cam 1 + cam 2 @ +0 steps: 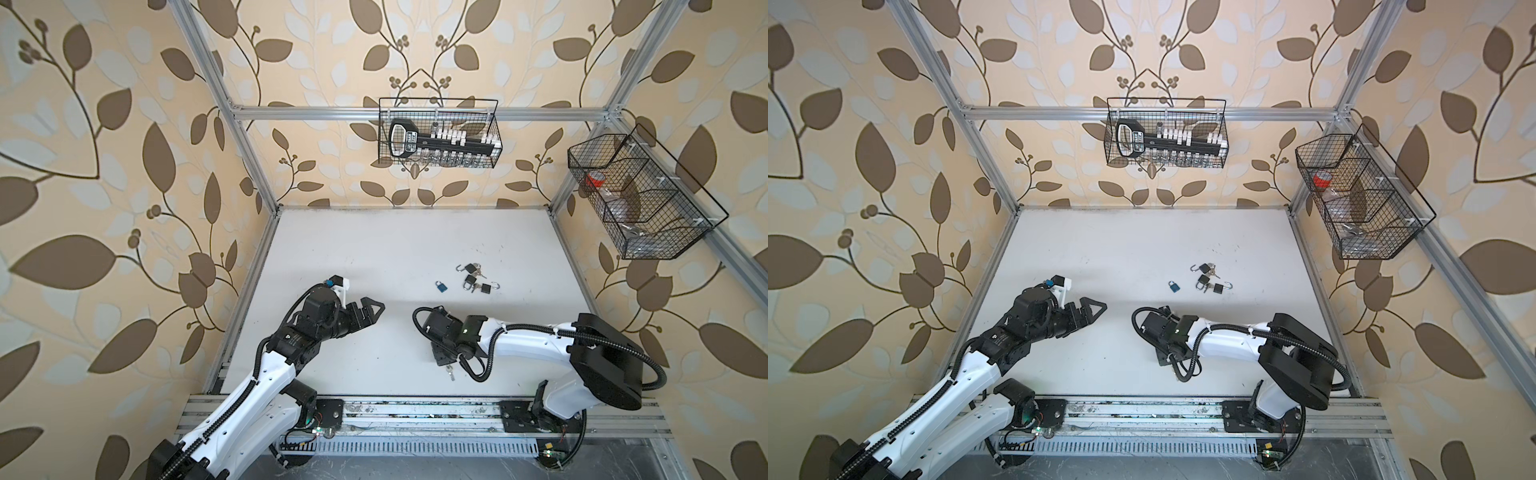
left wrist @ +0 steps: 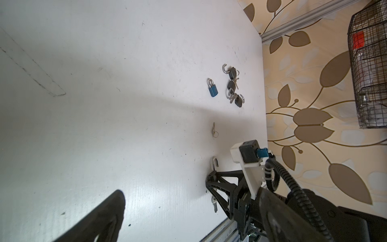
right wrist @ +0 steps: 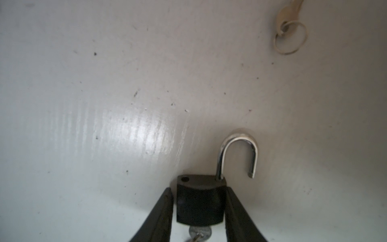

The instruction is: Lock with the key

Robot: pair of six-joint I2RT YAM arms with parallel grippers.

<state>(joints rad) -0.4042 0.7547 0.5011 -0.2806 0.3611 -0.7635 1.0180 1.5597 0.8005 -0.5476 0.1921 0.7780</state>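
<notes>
A dark padlock (image 3: 200, 201) lies on the white table with its silver shackle (image 3: 238, 146) swung open and a key (image 3: 200, 231) in its underside. My right gripper (image 3: 199, 189) is low over it, open, with a finger on either side of the body; one touches it and the other is a sliver off. From the left wrist view I see that same gripper (image 2: 211, 182), the shackle (image 2: 215, 162) and the hanging key (image 2: 214, 205). In both top views the wrist hides the lock. My left gripper (image 1: 372, 311) hovers open and empty to the left.
A loose key on a ring (image 3: 288, 27) lies just beyond the padlock. Farther back are a blue padlock (image 1: 440, 286) and a cluster of dark padlocks with keys (image 1: 476, 278). Wire baskets hang on the back wall (image 1: 440, 133) and the right frame (image 1: 640, 195).
</notes>
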